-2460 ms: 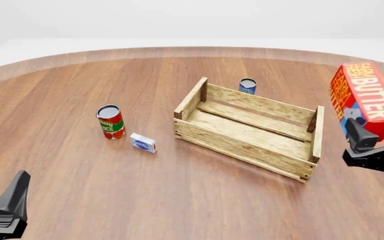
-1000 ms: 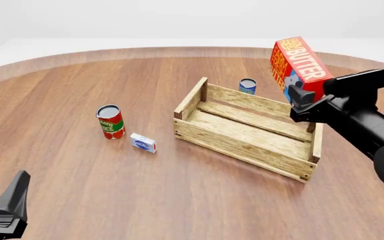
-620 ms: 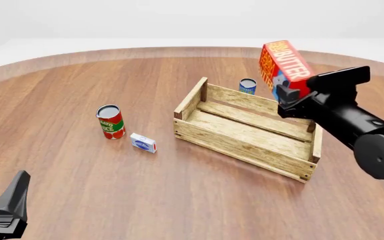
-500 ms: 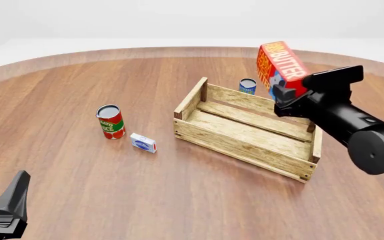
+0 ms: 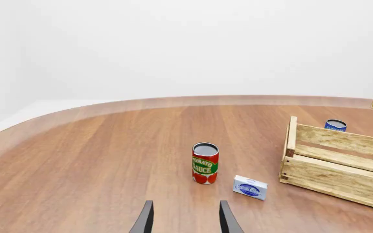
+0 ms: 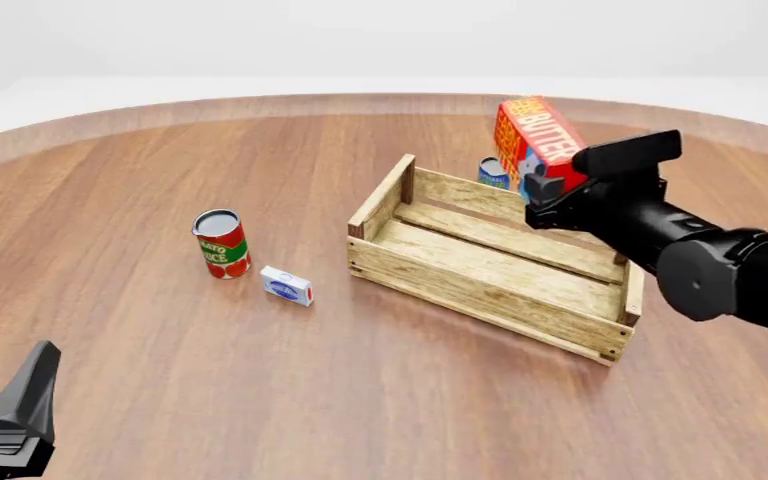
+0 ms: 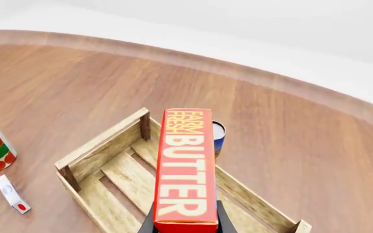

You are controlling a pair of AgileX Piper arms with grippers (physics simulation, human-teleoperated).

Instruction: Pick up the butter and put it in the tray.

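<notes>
The right hand (image 6: pixel 539 187) is clamped on the lower end of the butter (image 6: pixel 534 144), holding the carton in the air, tilted, above the far side of the tray (image 6: pixel 490 288). In the right wrist view the butter (image 7: pixel 186 168) stands out from between the fingers, its lettered face up, with the tray (image 7: pixel 103 187) below it and a blue can (image 7: pixel 218 136) peeking out just beyond the tray's far wall. The tray rests on the table (image 6: pixel 291 390). Well to the left of the tray stands a red tomato sauce can (image 6: pixel 220 243), with a small white-and-blue box (image 6: pixel 285 285) lying just beside it. The left hand (image 5: pixel 184 221) sits low near the table's near edge, its fingers spread apart and holding nothing.
</notes>
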